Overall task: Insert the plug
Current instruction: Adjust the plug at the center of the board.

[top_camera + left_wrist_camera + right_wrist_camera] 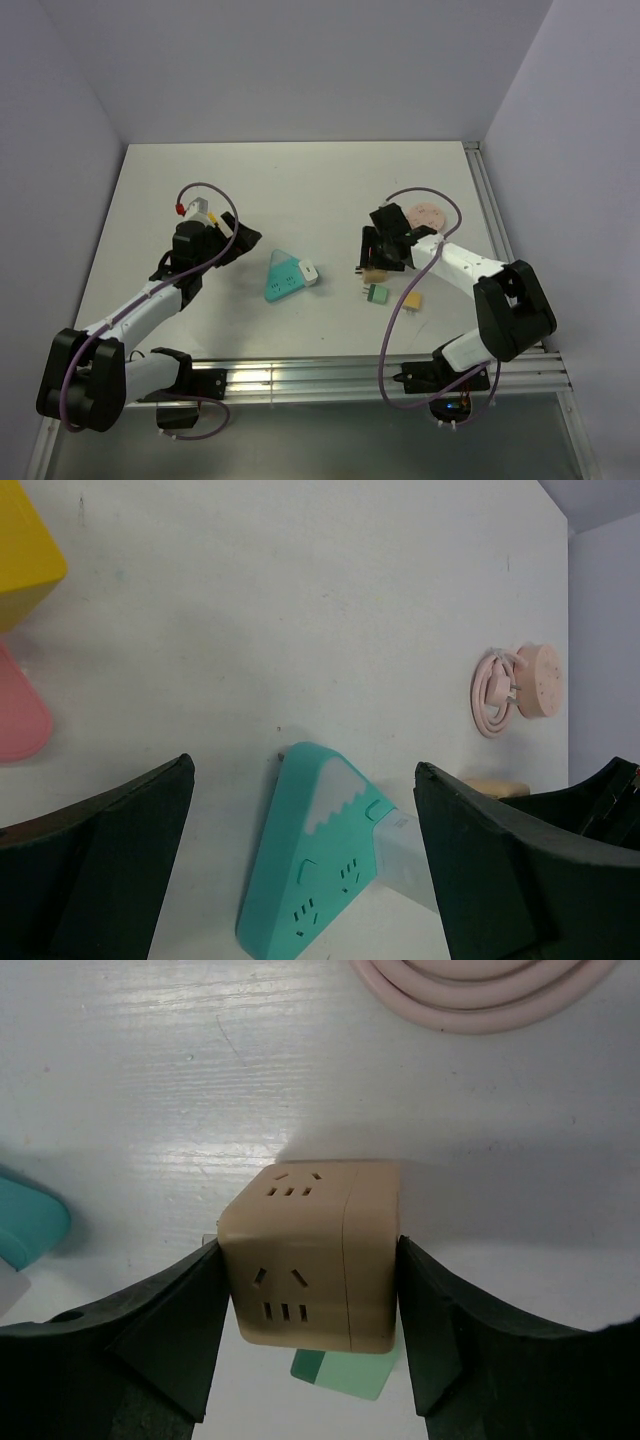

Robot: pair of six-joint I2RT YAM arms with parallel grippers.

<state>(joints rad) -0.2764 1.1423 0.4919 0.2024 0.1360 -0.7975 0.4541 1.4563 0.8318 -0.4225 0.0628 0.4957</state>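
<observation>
R fingers [150, 1340] clamp both flanks of the beige cube plug [305, 1260], which sits over the white table [300, 190] at approx 3 o'clock of the teal triangular socket [284, 278], w/ a green block [377, 293] just at its 6 and a pink cable reel [428, 214] near its 1. L gripper [302, 770] hangs w/ jaws spread wide, holding nothing, at approx 10 o'clock of the teal socket. A white plug [308, 271] is seated in that socket's 3 o'clock edge, and a yellow block [412, 301] lies at 4 o'clock of the cube, apart from it.
</observation>
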